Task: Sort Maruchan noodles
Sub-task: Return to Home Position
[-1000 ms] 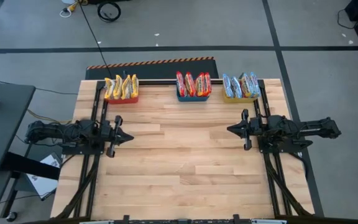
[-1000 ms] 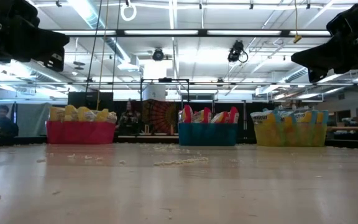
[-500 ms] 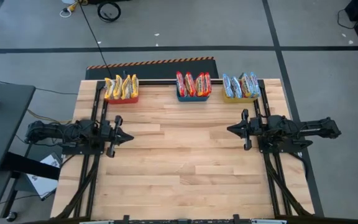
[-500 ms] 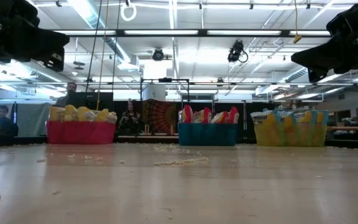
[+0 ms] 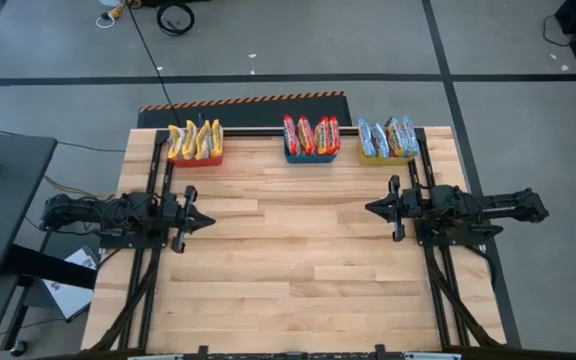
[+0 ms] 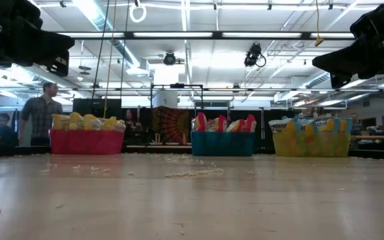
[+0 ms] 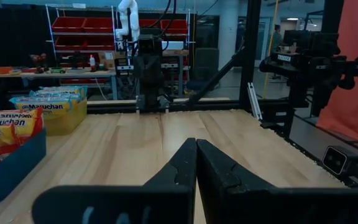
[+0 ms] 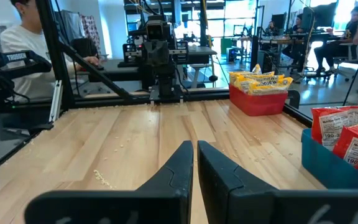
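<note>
left pincer [image 5: 210,219] and right pincer [image 5: 369,208] closed, well apart from noodles [image 5: 311,133].

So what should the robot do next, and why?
Probably nothing more than park: the yellow packets sit in the red bin, the red packets in the blue bin, the blue packets in the yellow bin, and the left gripper and right gripper are shut, holding nothing.

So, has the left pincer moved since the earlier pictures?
No. In the high view the left pincer is at the same spot on the table's left side, with the same gap to the red bin as a second ago.
</note>
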